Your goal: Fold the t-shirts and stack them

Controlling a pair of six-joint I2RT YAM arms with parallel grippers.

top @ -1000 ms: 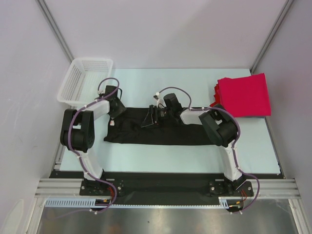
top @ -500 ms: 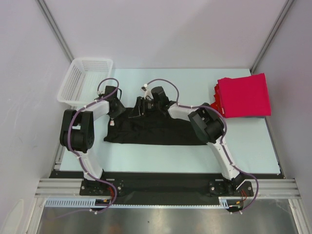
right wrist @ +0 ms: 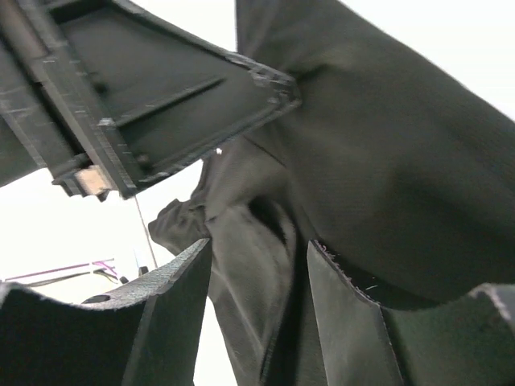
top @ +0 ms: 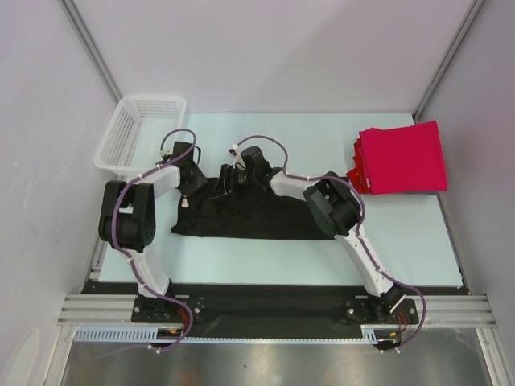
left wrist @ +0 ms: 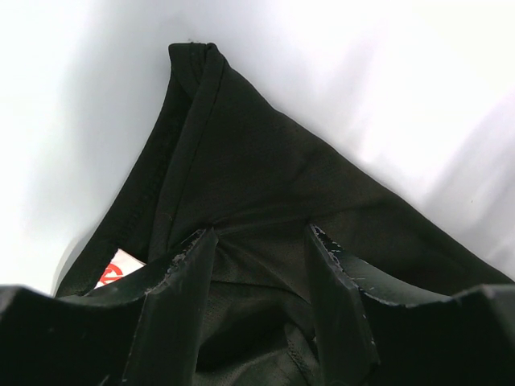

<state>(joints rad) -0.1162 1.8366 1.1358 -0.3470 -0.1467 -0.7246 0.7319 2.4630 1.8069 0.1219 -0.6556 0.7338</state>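
Observation:
A black t-shirt [top: 249, 219] lies stretched across the middle of the table, its right part folded over to the left. My left gripper [top: 190, 186] is at the shirt's far left end, and black cloth [left wrist: 265, 169] is bunched between its fingers [left wrist: 181, 281]. My right gripper [top: 225, 181] hangs just right of it, closing on a gathered fold of the same shirt [right wrist: 386, 161], which drapes down between its fingers [right wrist: 173, 297]. A stack of folded red t-shirts [top: 402, 157] sits at the back right.
A white mesh basket [top: 141, 133] stands at the back left, close behind the left arm. The pale blue table top [top: 322, 133] ends at metal rails in front. In the right wrist view, a dark part of the left arm [right wrist: 161, 96] is very near.
My right gripper has moved left from the shirt's middle to beside the left gripper. The left arm has not moved.

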